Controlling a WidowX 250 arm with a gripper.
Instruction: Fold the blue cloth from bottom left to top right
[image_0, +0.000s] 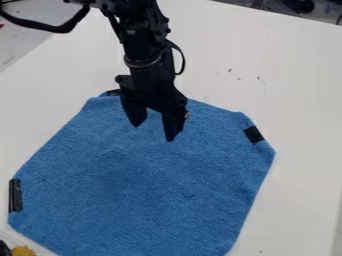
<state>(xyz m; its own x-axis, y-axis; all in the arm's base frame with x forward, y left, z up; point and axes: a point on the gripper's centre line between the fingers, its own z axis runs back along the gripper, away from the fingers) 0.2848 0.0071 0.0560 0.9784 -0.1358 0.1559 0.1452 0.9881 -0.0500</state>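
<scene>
Blue textured cloth (133, 185) lies spread on the white tabletop (300, 100), its near edge running out at the bottom of the view; your black two-finger gripper (153, 132) hangs over the cloth's far part, its fingers apart with nothing between them, though you cannot tell whether the tips touch the fabric. The fold looks unstarted; to begin it well, you would lift the fingers free, travel to the near left, and come down by the left corner, beside the black tape patch (15, 195); take a shallow pinch of the edge, close firmly, and raise it just enough to clear the layer below; then carry it diagonally towards the far right, low and even, so that the cloth neither drags nor bunches, and let go near the black patch at the right corner (254, 134).

As for room, white tabletop beyond the right side gives you space to ease off; the near left is tighter, since a small yellow object (23, 251) sits just beside the cloth there; mind also the black cable (57, 28) bowing out from the arm at the far left as you swing across.
</scene>
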